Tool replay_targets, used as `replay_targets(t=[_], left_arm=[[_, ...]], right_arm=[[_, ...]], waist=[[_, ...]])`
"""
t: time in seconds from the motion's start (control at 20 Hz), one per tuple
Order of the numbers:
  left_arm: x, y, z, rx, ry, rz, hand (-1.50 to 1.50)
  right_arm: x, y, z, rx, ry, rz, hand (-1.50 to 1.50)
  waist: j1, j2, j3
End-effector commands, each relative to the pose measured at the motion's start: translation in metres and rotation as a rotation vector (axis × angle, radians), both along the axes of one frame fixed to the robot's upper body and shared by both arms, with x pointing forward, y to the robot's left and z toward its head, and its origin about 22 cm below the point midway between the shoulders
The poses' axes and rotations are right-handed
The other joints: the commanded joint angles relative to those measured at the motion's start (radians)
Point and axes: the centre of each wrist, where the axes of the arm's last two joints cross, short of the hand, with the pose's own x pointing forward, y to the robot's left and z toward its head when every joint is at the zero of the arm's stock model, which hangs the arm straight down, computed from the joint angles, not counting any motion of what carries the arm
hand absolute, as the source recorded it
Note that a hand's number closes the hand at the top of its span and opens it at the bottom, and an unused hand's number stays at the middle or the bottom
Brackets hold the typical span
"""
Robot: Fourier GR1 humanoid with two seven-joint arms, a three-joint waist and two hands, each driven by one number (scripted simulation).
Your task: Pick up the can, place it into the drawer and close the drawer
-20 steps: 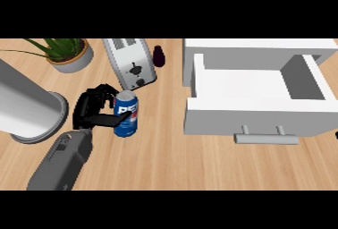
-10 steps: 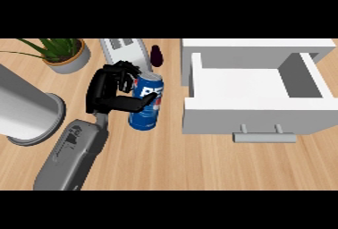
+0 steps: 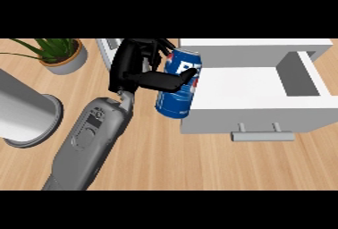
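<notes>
Head view: one left hand curled round one can, beside one drawer.

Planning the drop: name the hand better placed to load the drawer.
Left: the left hand holds the blue metal can at the edge of the open white drawer; no right hand shows.

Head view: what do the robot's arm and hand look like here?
Only one arm shows. The left forearm is a rounded grey shell with a darker inset panel, narrowing to a slim grey wrist. The left hand is black, with thick fingers. No cables show.
</notes>
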Motion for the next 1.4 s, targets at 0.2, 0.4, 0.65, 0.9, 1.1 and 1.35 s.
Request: replay_targets(t=[0.2, 0.4, 0.65, 0.9, 1.1, 1.35], left_arm=[[0.012, -0.055, 0.047, 0.031, -0.037, -0.005, 1.50], [0.020, -0.076, 0.075, 0.032, -0.016, -0.015, 1.50], [0.036, -0.091, 0.074, 0.066, -0.005, -0.001, 1.50], [0.048, -0.104, 0.095, 0.080, 0.006, 0.005, 1.50], [0.044, -0.118, 0.080, 0.132, 0.006, 0.032, 1.50], [0.051, -0.126, 0.096, 0.146, 0.009, 0.036, 1.50]], right_arm=[[0.018, -0.021, 0.005, 0.010, -0.009, -0.021, -1.50], [0.006, -0.003, -0.001, 0.024, -0.017, 0.021, -1.50], [0.009, -0.005, 0.003, -0.007, 0.015, 0.015, -1.50], [0.018, 0.009, 0.004, -0.005, -0.017, 0.020, -1.50], [0.014, 0.005, 0.001, -0.002, -0.001, 0.034, -1.50], [0.029, 0.004, 0.000, -0.010, -0.009, 0.029, -1.50]], waist=[[-0.005, 0.003, 0.000], [-0.012, 0.003, 0.000], [-0.023, 0.006, 0.000], [-0.028, 0.010, 0.000], [-0.044, 0.010, 0.001], [-0.048, 0.014, 0.002]])
